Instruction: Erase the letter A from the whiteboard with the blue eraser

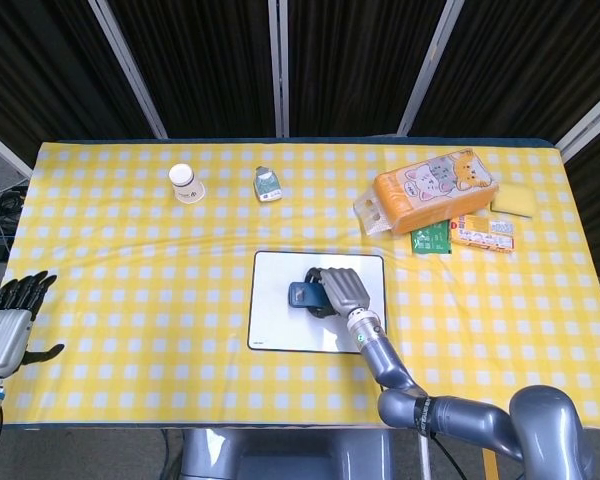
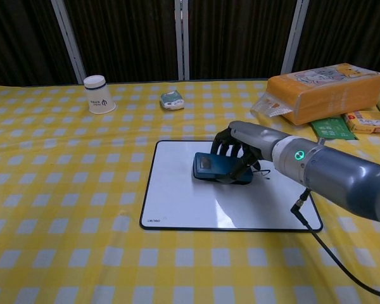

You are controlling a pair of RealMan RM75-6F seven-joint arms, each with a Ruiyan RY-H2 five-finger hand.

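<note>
The whiteboard [image 1: 270, 320] [image 2: 177, 196] lies flat at the middle of the yellow checked table. My right hand [image 1: 342, 289] [image 2: 237, 150] grips the blue eraser [image 1: 303, 295] [image 2: 210, 166] and holds it down on the board's upper middle. A trace of black marker [image 2: 264, 172] shows just right of the hand; the rest of the letter is hidden under hand and eraser. My left hand [image 1: 5, 325] hangs open off the table's left edge, far from the board, and shows only in the head view.
A white paper cup [image 1: 186, 184] [image 2: 99, 94] and a small packet [image 1: 267, 184] [image 2: 172, 99] stand at the back. An orange tissue pack [image 1: 432, 188] [image 2: 326, 90], a green sachet [image 1: 432, 238], a box [image 1: 483, 233] and a yellow sponge [image 1: 513, 200] lie back right. A cable [image 2: 329, 253] trails from the right arm.
</note>
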